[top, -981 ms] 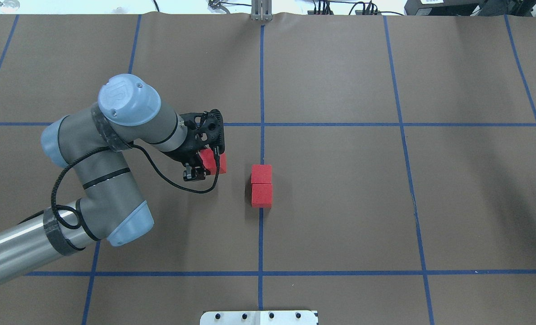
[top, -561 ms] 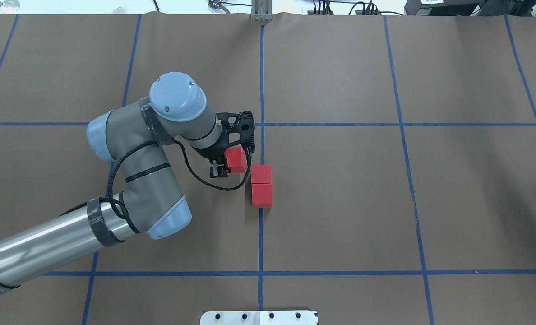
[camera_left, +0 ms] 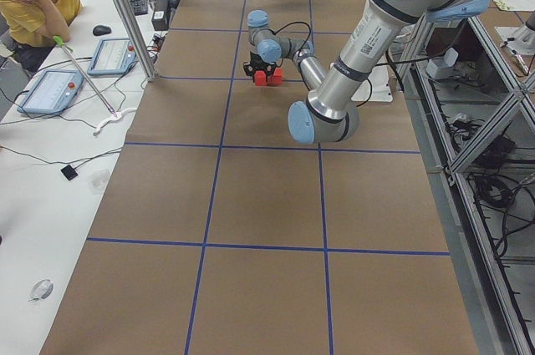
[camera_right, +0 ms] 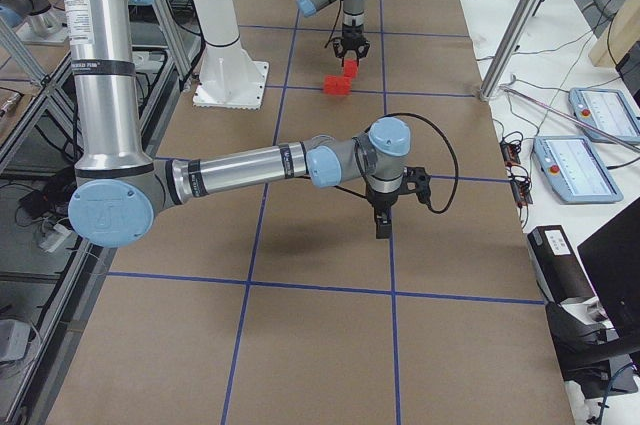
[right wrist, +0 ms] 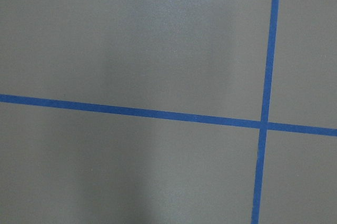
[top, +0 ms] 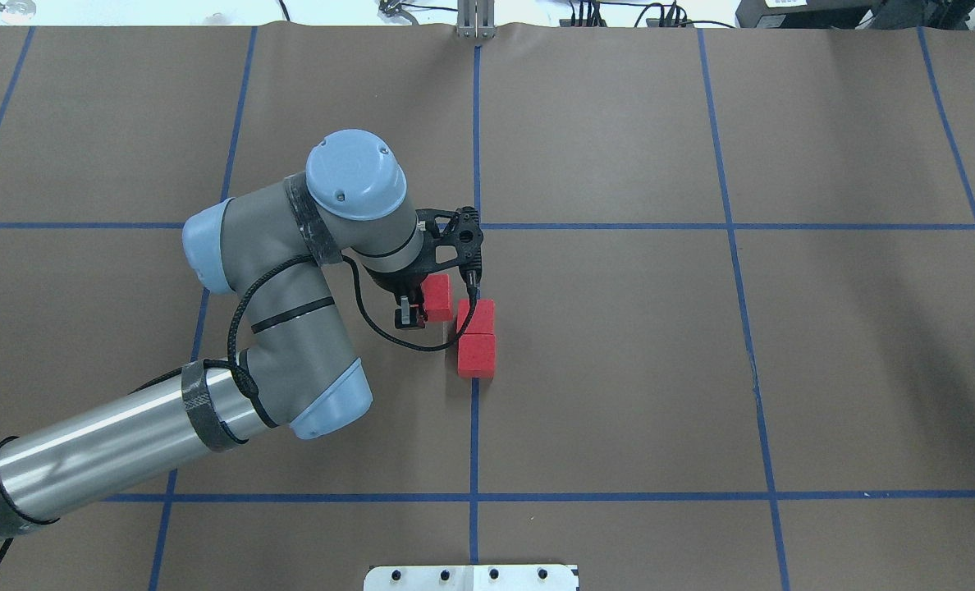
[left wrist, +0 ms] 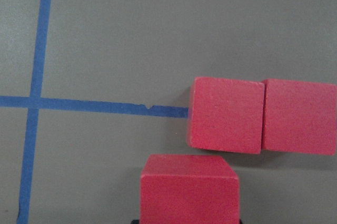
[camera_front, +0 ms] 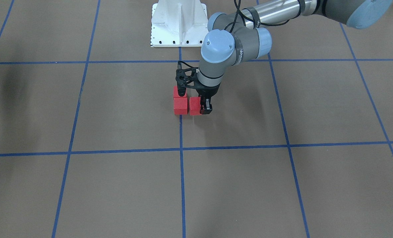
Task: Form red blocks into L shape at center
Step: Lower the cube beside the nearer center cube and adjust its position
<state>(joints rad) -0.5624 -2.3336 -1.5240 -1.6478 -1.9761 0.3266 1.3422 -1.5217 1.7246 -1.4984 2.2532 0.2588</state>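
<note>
Setting: brown paper surface (top: 619, 369), ruled into large squares by blue tape (top: 734, 271).
Center (top: 474, 410): we place it on the vertical tape line, midway along a cell edge. Two red blocks sit on that line, touching in a row: the far block (top: 476, 315) and the near block (top: 477, 355).
Left gripper (top: 432, 302): points down, clenched on the third block (camera_front: 194, 105).
Third block: just beside the far block, on the robot's left. We see a thin gap between them in the front-facing view, and the three outline an L.
Change: one second ago we saw the third block well to the left of the pair. The left arm has since carried it across to them, and the pair has not shifted.
Right gripper (camera_right: 383, 223): hangs over bare paper, well apart from the blocks. We cannot tell whether it is parted or closed.
</note>
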